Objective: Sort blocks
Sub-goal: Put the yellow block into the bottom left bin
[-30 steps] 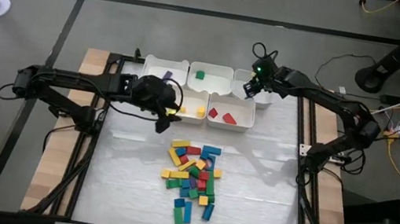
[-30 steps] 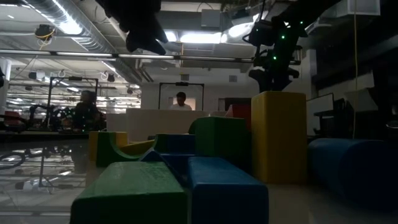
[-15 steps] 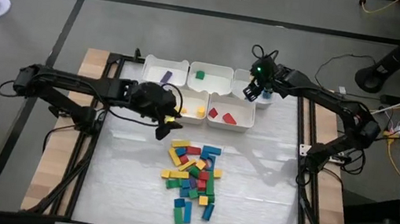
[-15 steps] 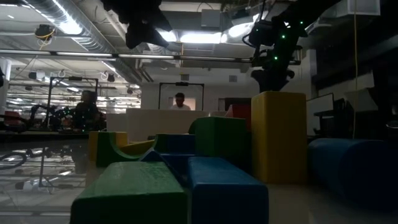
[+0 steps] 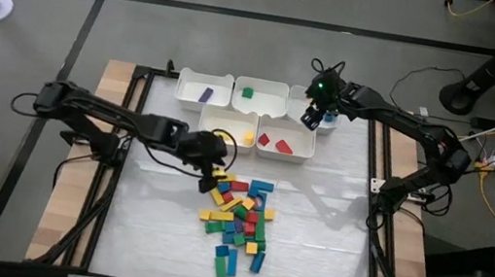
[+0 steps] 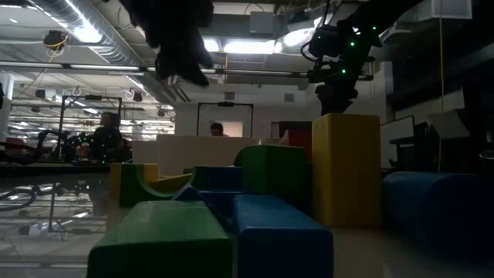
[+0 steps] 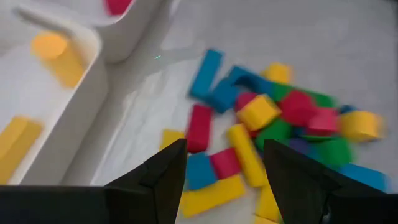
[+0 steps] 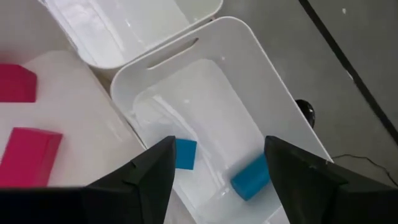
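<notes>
The blocks (image 5: 237,222) look small, hard and light, so the left tool (image 5: 214,165), wide and empty, should pinch one by its flat sides.

Two dark jointed arms with looping black cables, green indicator lights on the right arm's wrist (image 5: 317,88)

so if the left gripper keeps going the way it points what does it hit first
Probably the near edge of the block pile: the left gripper, fingers open and empty, points at a blue block and red block. Depth is unclear.
</notes>
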You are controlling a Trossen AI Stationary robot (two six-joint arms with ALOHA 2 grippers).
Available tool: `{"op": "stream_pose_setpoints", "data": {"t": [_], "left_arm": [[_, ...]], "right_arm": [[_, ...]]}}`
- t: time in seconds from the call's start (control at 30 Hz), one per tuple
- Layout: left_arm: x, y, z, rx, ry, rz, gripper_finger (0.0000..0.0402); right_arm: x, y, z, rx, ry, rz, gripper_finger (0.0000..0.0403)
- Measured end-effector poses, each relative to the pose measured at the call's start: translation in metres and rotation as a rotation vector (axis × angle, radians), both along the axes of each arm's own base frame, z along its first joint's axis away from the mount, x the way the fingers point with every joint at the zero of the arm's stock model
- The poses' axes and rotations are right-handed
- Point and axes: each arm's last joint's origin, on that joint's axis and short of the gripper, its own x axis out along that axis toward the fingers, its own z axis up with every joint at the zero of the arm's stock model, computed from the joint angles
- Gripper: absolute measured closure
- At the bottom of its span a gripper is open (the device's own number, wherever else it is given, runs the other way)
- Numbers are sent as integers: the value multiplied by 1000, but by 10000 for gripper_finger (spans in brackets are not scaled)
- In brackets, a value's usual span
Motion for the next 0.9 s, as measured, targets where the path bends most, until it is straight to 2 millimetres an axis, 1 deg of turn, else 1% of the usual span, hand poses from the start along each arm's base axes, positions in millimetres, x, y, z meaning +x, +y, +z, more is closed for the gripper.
{"op": "stream_pose_setpoints", "data": {"t": [0.07,0.27,0.4,0.5,0.63,0.9], "left_arm": [[6,0,-11,25,41,16,203],[22,-1,-49,71,175,-28,203],[28,-1,-71,78,253,-35,203],[32,0,-84,73,293,-23,203],[34,0,-95,70,321,10,204],[35,2,-97,106,316,73,220]], "right_arm": [[0,0,0,11,-8,8,160],[1,1,0,33,-24,25,160],[1,1,0,35,-26,27,160],[1,1,0,35,-26,27,160],[1,1,0,35,-26,27,160],[1,1,0,35,-27,27,160]]}}
